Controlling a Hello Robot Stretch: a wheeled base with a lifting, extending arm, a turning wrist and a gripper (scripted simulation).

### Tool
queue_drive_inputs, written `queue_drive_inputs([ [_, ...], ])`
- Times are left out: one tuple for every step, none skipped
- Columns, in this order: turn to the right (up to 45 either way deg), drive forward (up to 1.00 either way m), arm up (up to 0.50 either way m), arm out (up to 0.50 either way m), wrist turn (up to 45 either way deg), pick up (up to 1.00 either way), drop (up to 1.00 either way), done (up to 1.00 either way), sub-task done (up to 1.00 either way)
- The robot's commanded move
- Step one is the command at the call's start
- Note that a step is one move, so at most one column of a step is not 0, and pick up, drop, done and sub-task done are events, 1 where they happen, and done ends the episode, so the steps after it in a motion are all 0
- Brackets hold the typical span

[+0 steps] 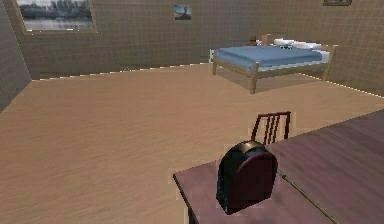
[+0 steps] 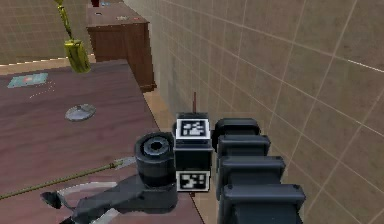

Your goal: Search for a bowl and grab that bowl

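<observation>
In the forward view a framed picture [image 1: 55, 12] hangs high at the left, a bed [image 1: 270, 58] stands by the far wall, and a chair [image 1: 271, 126] meets a purple-brown table [image 1: 340, 160] bearing a black rounded case [image 1: 246, 175]. In the arm side view the gripper [image 2: 60, 198] lies low before a tabletop [image 2: 30, 140] (claw spread or holding anything: I cannot tell). Farther out, well apart from it, rests a small grey round thing [image 2: 80, 112], possibly the bowl, near a yellow-green plant [image 2: 72, 45]. Beyond the table stands a wooden dresser [image 2: 120, 40], and rightward the dark arm [image 2: 250, 175].
</observation>
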Motion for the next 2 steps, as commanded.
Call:
queue_drive_inputs([
  [0.0,0.0,0.0,0.0,45.0,0.0,0.0,0.0,0.0],
  [0.0,0.0,0.0,0.0,18.0,0.0,0.0,0.0,0.0],
])
